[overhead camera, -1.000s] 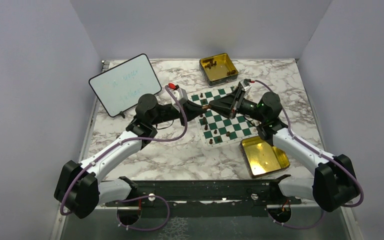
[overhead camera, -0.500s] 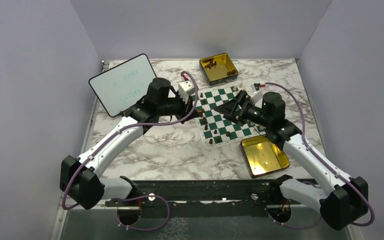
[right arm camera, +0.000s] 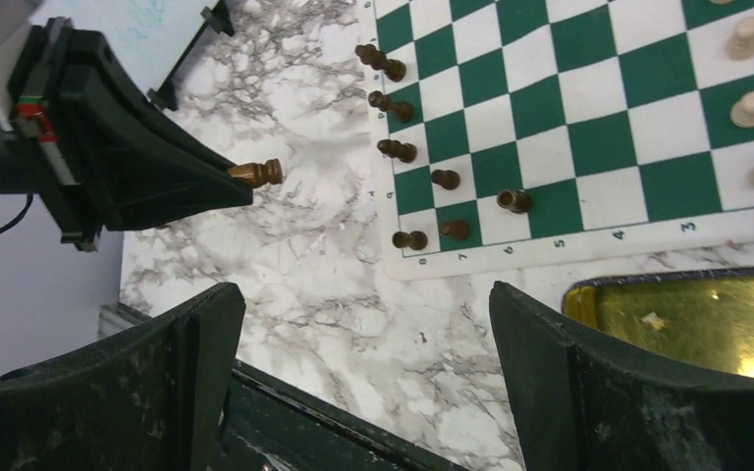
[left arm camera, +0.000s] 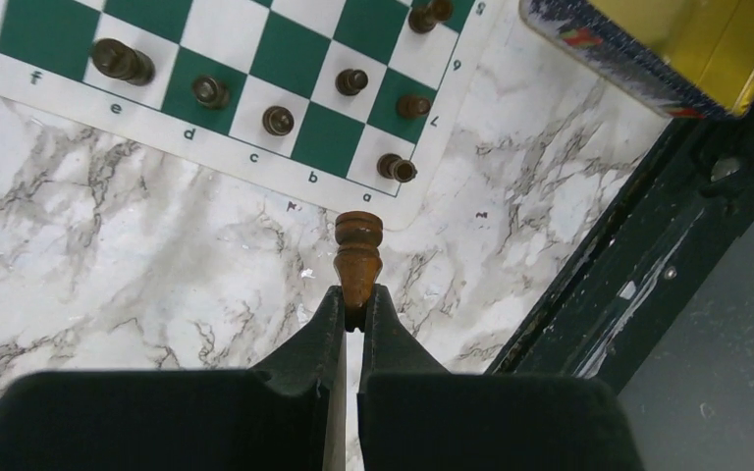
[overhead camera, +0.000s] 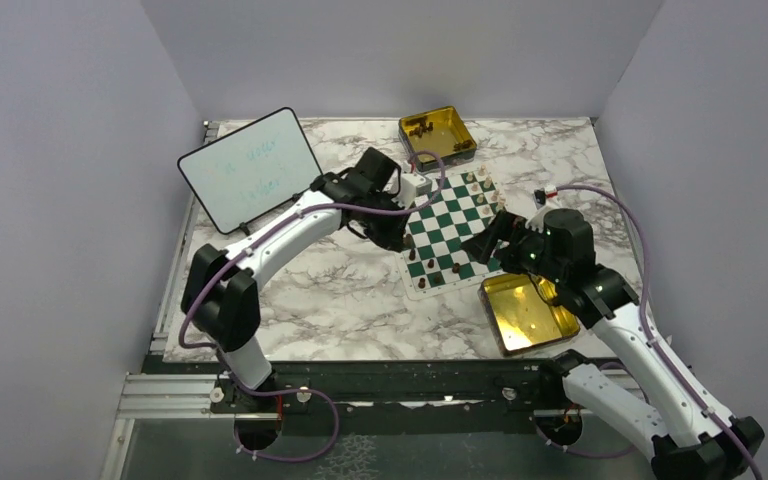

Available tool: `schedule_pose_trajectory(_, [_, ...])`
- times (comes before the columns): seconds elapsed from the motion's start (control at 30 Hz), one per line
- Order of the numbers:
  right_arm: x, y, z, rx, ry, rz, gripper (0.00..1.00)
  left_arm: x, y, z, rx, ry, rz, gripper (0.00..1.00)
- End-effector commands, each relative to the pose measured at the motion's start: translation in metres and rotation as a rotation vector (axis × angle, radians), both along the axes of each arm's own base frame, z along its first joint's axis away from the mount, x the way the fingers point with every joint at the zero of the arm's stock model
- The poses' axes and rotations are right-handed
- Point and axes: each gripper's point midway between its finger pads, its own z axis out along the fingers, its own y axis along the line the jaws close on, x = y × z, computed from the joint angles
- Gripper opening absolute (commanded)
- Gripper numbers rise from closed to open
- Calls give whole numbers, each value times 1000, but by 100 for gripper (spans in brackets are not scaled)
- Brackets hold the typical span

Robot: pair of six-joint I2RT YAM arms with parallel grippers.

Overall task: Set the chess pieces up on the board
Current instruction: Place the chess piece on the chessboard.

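Starting nearest the arm bases, you had an open gold tin (overhead camera: 528,312) lying on the marble table (overhead camera: 340,300), just off the near corner of the board (overhead camera: 450,225). Over that near side your right pincer (right arm camera: 361,294) hung spread wide, gripping nothing. Dark brown pieces (right arm camera: 403,152) lined the board's near-left side, and cream pieces (right arm camera: 751,103) stood on the opposite side. Your left pincer (left arm camera: 353,299) was pinched narrow on one dark piece (left arm camera: 358,250), held over bare marble just off a board corner. Farthest back sat a second gold tin (overhead camera: 437,137) holding loose pieces (overhead camera: 422,128), and a whiteboard (overhead camera: 250,168) to its left.
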Motion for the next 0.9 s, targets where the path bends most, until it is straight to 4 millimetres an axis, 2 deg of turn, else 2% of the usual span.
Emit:
schedule_pose_trajectory(0.0, [-12,-27,-13,-96,-3,-65,100,-4,-3,-21,167,34,-13,0])
schedule_pose_trajectory(0.27, [-17,-36,0,-103,-52,-96,100,-1,-20,-49,343,48,-46,3])
schedule_pose_trajectory(0.47, [-20,-40,4,-106,-64,-106,100,-8,-23,-69,437,71,-73,7])
schedule_pose_trajectory(0.87, [-20,-50,12,-109,-106,-155,100,-10,-32,-86,515,85,-106,8])
